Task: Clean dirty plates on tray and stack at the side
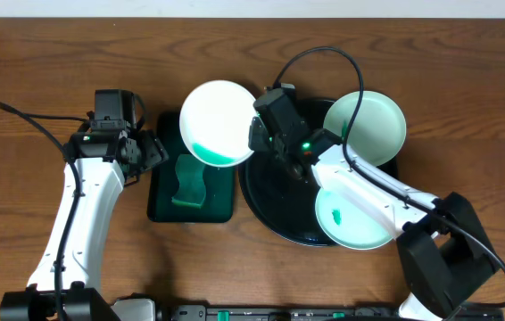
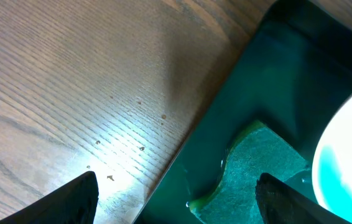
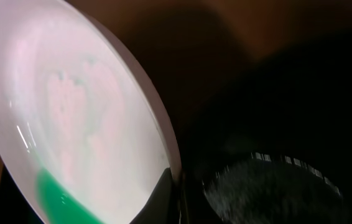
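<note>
The right gripper [image 1: 259,134] is clamped on the rim of one plate [image 1: 219,120]. The plate juts out to the gripper's left, tilted, over the far corner of the green tray [image 1: 165,192] and just off the black tray [image 1: 279,201]. A green patch shows at its near edge. Whether it touches the green tray is hard to say. A mint plate [image 1: 368,125] and a smudged plate [image 1: 360,227] lie on the black tray. The left gripper [image 1: 150,152] is spread wide and empty above the bench [image 2: 70,81], near the sponge [image 2: 257,168].
</note>
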{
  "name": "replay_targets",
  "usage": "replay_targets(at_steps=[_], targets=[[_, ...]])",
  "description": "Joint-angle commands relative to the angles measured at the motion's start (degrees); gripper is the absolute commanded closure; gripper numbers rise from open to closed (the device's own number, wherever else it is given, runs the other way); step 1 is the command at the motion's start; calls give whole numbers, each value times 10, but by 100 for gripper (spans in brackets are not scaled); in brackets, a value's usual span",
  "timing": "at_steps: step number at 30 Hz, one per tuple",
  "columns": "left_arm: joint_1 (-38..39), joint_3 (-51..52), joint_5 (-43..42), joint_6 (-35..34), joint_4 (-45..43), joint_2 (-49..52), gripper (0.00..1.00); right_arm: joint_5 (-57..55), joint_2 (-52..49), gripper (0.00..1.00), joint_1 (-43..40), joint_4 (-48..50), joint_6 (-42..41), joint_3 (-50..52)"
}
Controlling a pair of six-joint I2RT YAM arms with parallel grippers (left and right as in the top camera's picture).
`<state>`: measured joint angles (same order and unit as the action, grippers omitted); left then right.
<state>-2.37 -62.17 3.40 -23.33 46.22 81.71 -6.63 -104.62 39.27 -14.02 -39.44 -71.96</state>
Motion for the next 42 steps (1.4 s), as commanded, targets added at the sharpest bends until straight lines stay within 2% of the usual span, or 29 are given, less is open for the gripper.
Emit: replay_targets(at_steps=[1,7,13,18,27,34,38,42], targets=[[-1,-7,7,-1,2,-1,19,-63,1,99,17,31,34,-3],[-1,-7,7,-1,2,-1,19,-165,1,99,62,80,149,-2],[-1,-7,7,-1,2,-1,18,-268,1,99,105,151,356,-3],[-1,-7,7,-1,2,-1,19,-316,1,99,122,212,480,-2],[-1,-7,7,-1,2,-1,19,-344,1,99,154,313,641,-2],[-1,-7,7,-1,2,-1,19,-416,1,99,185,439,804,-3],[-1,-7,7,-1,2,-1,18,-428,1,99,196,480,855,-3],[-1,-7,7,-1,2,-1,19,-429,1,99,203,495,869,-2]])
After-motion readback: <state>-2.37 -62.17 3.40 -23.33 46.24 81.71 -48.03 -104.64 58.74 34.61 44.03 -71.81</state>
